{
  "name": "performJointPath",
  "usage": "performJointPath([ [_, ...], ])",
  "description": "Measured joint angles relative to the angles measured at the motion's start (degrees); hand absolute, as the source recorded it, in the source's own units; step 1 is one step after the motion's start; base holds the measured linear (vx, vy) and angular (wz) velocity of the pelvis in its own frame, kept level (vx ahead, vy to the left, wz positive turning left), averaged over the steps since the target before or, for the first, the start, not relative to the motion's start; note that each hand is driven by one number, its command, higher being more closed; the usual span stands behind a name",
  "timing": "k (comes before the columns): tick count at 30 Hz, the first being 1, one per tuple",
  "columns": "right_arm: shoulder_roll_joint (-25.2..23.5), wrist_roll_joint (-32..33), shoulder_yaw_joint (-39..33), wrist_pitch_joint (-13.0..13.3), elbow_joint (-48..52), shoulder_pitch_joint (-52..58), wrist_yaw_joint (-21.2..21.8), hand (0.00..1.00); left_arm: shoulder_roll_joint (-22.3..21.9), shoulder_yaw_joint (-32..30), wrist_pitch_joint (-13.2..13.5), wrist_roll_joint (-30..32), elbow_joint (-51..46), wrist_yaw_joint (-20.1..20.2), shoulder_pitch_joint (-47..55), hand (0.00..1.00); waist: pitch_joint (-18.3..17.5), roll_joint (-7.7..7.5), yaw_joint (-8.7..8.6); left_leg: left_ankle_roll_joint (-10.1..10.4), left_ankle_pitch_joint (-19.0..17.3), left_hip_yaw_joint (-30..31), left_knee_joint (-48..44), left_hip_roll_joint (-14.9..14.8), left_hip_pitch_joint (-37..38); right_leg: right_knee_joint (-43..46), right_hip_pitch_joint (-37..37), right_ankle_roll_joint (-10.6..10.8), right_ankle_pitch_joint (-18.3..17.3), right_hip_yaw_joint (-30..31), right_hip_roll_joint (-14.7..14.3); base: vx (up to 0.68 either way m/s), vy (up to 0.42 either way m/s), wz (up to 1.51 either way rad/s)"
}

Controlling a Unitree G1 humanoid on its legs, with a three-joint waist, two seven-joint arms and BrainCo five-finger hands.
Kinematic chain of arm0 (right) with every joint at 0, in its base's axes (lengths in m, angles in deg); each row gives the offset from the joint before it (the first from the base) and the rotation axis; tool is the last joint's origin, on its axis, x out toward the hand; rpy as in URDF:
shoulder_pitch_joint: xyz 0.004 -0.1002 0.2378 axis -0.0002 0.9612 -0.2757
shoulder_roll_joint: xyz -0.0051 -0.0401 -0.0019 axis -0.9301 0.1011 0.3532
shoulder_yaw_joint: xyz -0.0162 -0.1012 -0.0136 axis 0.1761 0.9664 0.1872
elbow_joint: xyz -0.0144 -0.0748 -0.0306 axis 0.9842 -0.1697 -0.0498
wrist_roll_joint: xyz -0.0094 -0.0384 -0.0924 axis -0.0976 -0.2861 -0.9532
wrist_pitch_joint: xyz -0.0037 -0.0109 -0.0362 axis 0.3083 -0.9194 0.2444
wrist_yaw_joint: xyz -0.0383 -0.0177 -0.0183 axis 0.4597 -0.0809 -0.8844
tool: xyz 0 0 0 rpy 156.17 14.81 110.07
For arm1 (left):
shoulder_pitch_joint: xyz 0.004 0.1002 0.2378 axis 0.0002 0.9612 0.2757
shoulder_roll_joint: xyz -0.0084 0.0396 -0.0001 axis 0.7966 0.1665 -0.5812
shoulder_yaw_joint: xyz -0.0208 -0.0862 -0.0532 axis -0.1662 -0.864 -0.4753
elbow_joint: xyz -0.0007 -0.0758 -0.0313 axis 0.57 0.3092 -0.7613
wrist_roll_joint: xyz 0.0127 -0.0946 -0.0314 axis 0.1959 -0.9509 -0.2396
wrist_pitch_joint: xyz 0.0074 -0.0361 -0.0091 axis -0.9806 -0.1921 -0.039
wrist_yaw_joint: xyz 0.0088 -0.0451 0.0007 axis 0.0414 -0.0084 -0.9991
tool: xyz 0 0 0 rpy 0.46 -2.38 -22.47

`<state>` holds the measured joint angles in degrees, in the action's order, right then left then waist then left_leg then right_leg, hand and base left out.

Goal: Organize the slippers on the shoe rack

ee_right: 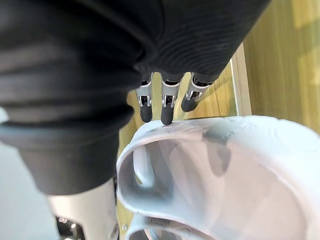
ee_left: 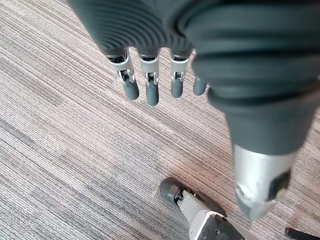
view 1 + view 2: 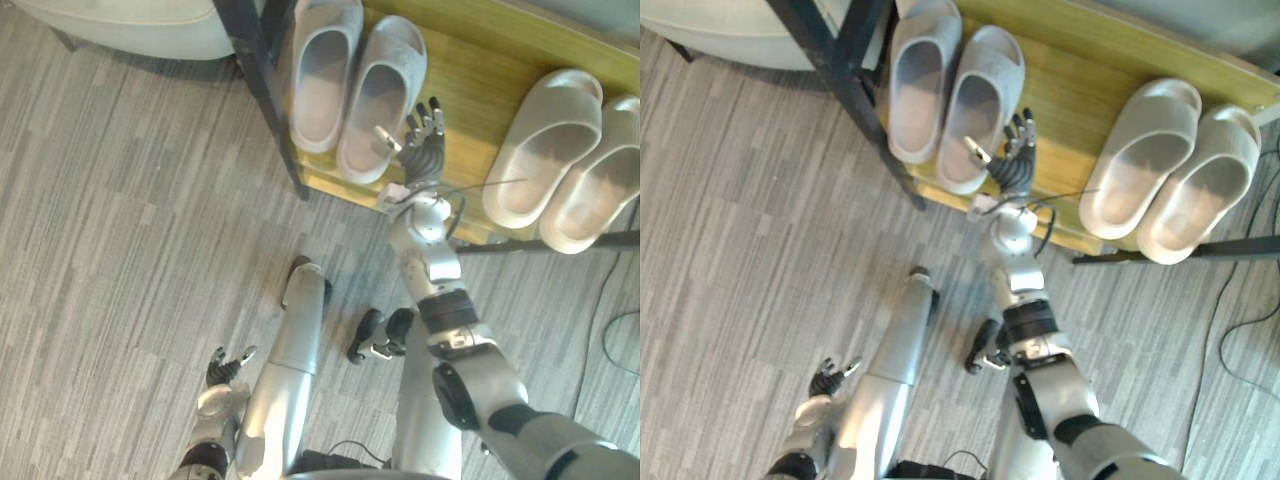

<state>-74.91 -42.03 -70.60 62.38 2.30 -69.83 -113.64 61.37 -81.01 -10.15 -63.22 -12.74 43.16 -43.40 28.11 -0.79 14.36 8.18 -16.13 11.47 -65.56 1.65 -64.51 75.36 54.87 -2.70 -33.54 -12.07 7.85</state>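
Left eye view tells you it's nearly done: grey pair (image 3: 355, 90) and white pair (image 3: 570, 160) sit on the rack (image 3: 470, 80). Your right hand (image 3: 425, 145), fingers straight, is at the grey pair's right side (final nudge, likely); left hand (image 3: 228, 367) hangs relaxed.

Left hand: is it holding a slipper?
No, the left hand hangs over the grey floor with straight fingers and nothing in them.
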Motion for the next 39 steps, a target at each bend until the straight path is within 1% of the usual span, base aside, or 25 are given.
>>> performJointPath([
  [5,0.65,1.97,-1.23,0.09,-3.76,-3.71,-0.60,0.00,-0.24,0.12,0.06,-0.50,0.10,0.00,-0.14,0.00,-0.16,0.44,0.57,0.06,0.03,0.29,-0.23,-0.05,-0.13,0.40,0.04,-0.51,-0.28,-0.40,0.04,0.00,0.000,0.00],
  [8,2.06,2.53,-1.22,-0.23,-5.04,-4.55,-0.61,0.00,-0.62,0.48,0.07,-0.59,0.90,0.01,-0.30,0.00,-0.63,1.35,0.89,0.10,0.06,0.45,-0.28,-0.04,-0.26,0.42,0.05,-0.52,-0.28,-0.56,0.03,0.00,0.011,0.00],
  [12,2.65,3.38,-1.21,-0.96,-5.35,-4.56,-0.58,0.00,-1.09,0.49,0.07,-0.90,1.33,0.01,-0.31,0.00,-1.19,2.35,0.93,0.10,0.06,0.37,-0.29,-0.21,-0.21,0.40,0.05,-0.58,-0.24,-0.51,-0.02,-0.01,0.033,-0.01],
  [15,2.90,2.95,-0.97,-1.87,-5.35,-4.38,-0.05,0.00,-1.21,0.40,0.03,-0.97,1.37,0.02,-0.31,0.00,-1.26,2.47,0.87,0.10,0.06,-0.17,-0.28,-0.96,0.54,0.22,-0.40,-0.69,-0.05,0.05,-0.47,-0.01,0.025,-0.11],
  [19,2.90,-1.34,-0.46,-2.78,-3.20,-0.62,0.61,0.00,-1.45,-0.10,-0.02,-0.99,1.33,0.08,-0.30,0.00,-1.28,2.43,0.52,0.09,0.06,-0.51,1.30,-2.21,3.41,-2.24,-3.14,-0.55,0.87,0.20,-1.52,0.00,0.031,-0.12],
  [22,2.87,-3.58,-0.14,-3.50,1.86,7.62,1.84,0.00,-1.67,-0.20,-0.08,-0.99,1.10,0.26,0.19,0.00,-1.34,2.30,-0.09,-0.44,0.39,-1.61,4.89,-3.02,8.68,-6.19,-7.95,0.05,1.95,0.76,-2.00,0.02,0.049,-0.10],
  [24,3.00,-6.04,1.00,-3.73,5.65,13.75,2.69,0.00,-1.53,-0.46,0.03,-0.97,1.04,1.24,1.00,0.00,-1.49,2.04,-1.16,-1.06,1.16,-3.02,8.87,-3.36,13.24,-9.88,-11.90,0.35,3.14,1.53,-1.95,0.04,0.055,-0.11],
  [26,3.19,-9.46,2.60,-3.74,9.97,20.43,4.09,0.00,-1.12,0.06,0.04,-0.94,0.60,1.38,2.39,0.00,-1.71,1.74,-1.94,-1.67,2.19,-4.44,13.55,-3.96,18.23,-14.57,-16.13,0.67,4.86,1.99,-1.96,0.06,0.063,-0.19],
  [27,3.00,-11.51,3.75,-3.75,12.85,25.51,5.01,0.00,-0.65,0.12,-0.01,-0.88,0.65,1.28,3.77,0.00,-2.70,1.31,-2.75,-1.98,2.91,-5.17,16.85,-4.18,21.23,-17.93,-18.87,0.91,6.04,2.27,-2.06,0.10,0.073,-0.16],
  [29,2.67,-13.11,4.03,-3.66,15.43,31.52,5.90,0.00,-0.24,0.16,-0.01,-0.88,0.64,1.28,5.39,0.00,-4.12,0.56,-3.30,-2.19,3.62,-6.05,20.26,-4.31,24.22,-21.29,-21.43,1.36,7.10,2.68,-2.17,0.13,0.055,-0.11],
  [31,2.16,-16.19,5.00,-3.65,16.16,39.53,7.61,0.00,0.49,0.45,-0.07,-0.11,0.68,1.37,8.13,0.00,-6.77,-0.42,-4.08,-2.76,4.51,-7.00,25.59,-4.99,29.21,-27.75,-26.43,1.92,9.15,2.93,-2.92,0.19,0.070,-0.17],
  [33,2.16,-19.29,6.09,-3.63,16.40,47.30,9.62,0.00,1.69,1.27,-0.17,0.91,0.71,1.56,10.44,0.00,-9.61,-1.58,-5.05,-2.98,6.02,-8.17,31.59,-5.07,34.23,-34.06,-31.19,2.28,11.20,3.34,-3.10,0.23,0.090,-0.12],
  [34,2.16,-19.52,6.18,-3.64,16.44,50.12,10.24,0.00,2.26,2.08,-0.19,1.37,0.70,1.89,11.17,0.00,-10.83,-1.90,-5.23,-3.11,6.44,-8.58,33.56,-5.09,35.78,-36.26,-32.66,2.45,11.98,3.47,-3.17,0.21,0.077,-0.10],
  [35,1.95,-21.43,6.15,-3.66,16.40,53.36,11.25,0.00,2.95,3.07,-0.19,2.17,0.69,2.40,11.84,0.00,-11.96,-2.32,-5.36,-3.29,7.16,-9.30,36.28,-5.08,38.06,-39.03,-34.74,2.63,12.89,3.69,-3.20,0.16,0.050,-0.13],
  [37,1.99,-24.00,6.08,-3.66,16.22,58.29,13.04,0.00,3.66,4.21,-0.27,3.10,0.60,2.58,12.91,0.00,-14.05,-2.28,-5.87,-3.55,8.29,-10.15,40.73,-4.96,42.04,-44.09,-38.57,3.17,14.53,4.05,-3.21,0.18,0.060,-0.13],
  [39,1.81,-26.01,5.67,-3.69,14.00,60.87,13.98,0.00,3.97,4.65,-0.30,4.28,0.59,2.99,13.70,0.00,-16.16,-2.16,-6.70,-3.80,9.18,-10.83,44.29,-4.79,45.06,-48.19,-41.34,3.71,15.89,4.58,-3.18,0.18,0.062,-0.13],
])
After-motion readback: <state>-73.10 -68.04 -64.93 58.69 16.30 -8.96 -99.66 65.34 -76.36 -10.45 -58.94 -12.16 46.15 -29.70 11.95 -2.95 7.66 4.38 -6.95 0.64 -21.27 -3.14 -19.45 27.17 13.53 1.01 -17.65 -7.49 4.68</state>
